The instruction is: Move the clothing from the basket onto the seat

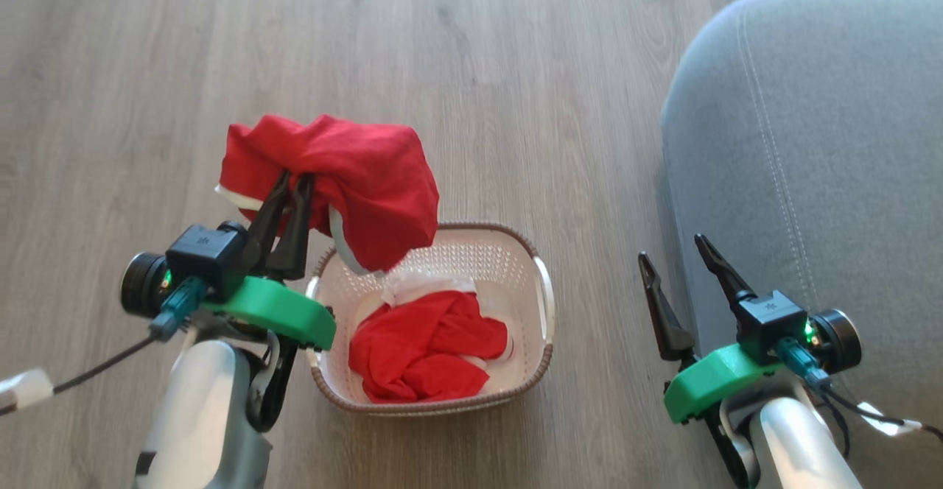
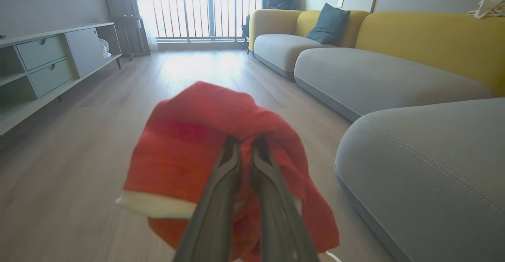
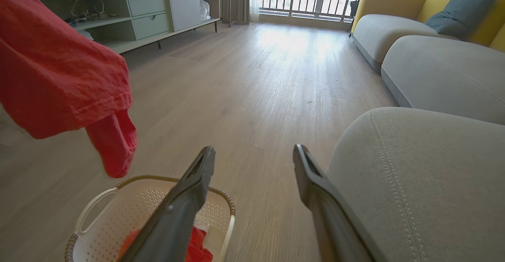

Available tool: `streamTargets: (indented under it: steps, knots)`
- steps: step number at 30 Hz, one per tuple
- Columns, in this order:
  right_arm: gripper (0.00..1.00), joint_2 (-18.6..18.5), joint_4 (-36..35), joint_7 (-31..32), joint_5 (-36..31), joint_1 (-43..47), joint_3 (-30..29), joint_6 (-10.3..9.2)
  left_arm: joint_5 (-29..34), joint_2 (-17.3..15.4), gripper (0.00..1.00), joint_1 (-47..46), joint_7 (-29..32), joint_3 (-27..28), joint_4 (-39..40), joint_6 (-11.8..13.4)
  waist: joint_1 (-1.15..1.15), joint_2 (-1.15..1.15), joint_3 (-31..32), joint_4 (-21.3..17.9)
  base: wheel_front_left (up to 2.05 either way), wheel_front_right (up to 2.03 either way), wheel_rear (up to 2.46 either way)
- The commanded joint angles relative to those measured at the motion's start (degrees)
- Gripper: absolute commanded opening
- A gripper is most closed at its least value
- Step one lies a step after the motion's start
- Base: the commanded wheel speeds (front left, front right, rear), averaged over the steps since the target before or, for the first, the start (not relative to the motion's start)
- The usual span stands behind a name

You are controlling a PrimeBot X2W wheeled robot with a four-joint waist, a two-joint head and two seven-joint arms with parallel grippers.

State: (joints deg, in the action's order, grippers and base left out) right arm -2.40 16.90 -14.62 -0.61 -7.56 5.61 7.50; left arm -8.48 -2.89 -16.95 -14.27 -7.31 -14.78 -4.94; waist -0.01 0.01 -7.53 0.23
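Note:
My left gripper (image 1: pixel 293 180) is shut on a red garment (image 1: pixel 346 172) with white trim, held up above and left of the basket (image 1: pixel 541 283). In the left wrist view the fingers (image 2: pixel 221 183) pinch that red cloth (image 2: pixel 189 143). A second red and white garment (image 1: pixel 423 353) lies crumpled inside the cream basket. My right gripper (image 1: pixel 672 247) stands open and empty at the grey seat's (image 1: pixel 810 128) near edge. The right wrist view shows the hanging red garment (image 3: pixel 51 68) at left, the basket (image 3: pixel 98 210) below, and the seat (image 3: pixel 426 175) at right.
Wood floor (image 1: pixel 479 69) lies between basket and seat. Farther off, a long grey and yellow sofa (image 2: pixel 375 68) runs along the right, a low cabinet (image 2: pixel 43 60) stands at left, and a balcony railing (image 2: pixel 205 13) closes the far end.

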Motion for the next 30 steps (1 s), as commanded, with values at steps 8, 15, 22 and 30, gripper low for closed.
streamTargets:
  steps: [8, 15, 22, 30]
  knots:
    - [1.0, -0.48, -2.77, -0.38, 0.14, 1.65, 1.29, -0.01, -4.64, -0.01, 0.0, 1.45, -0.73, 2.51, 13.61, 0.01, 0.01, -0.01, 4.2, 2.26, 0.0, 0.0, 0.0]
    - [1.0, -0.48, -3.11, -0.38, 0.5, 2.35, 1.65, -0.01, -4.94, 0.0, 0.0, 0.7, -0.73, 1.06, 20.94, 0.75, 0.01, -0.01, 5.16, 2.67, 0.0, 0.0, 0.0]
    - [1.0, -0.48, -5.74, -0.38, 0.61, 2.84, 1.51, -0.01, -3.92, 0.01, 0.0, 0.82, -0.73, -2.49, 26.5, 0.14, 0.01, -0.01, 5.37, 2.44, 0.0, 0.0, 0.0]
    - [1.0, -0.48, -6.68, -0.38, 0.73, 3.33, 1.03, -0.01, -3.78, 0.01, 0.0, 2.55, -0.73, -7.25, 26.57, -0.32, 0.01, -0.01, 4.96, 1.63, 0.0, 0.0, 0.0]
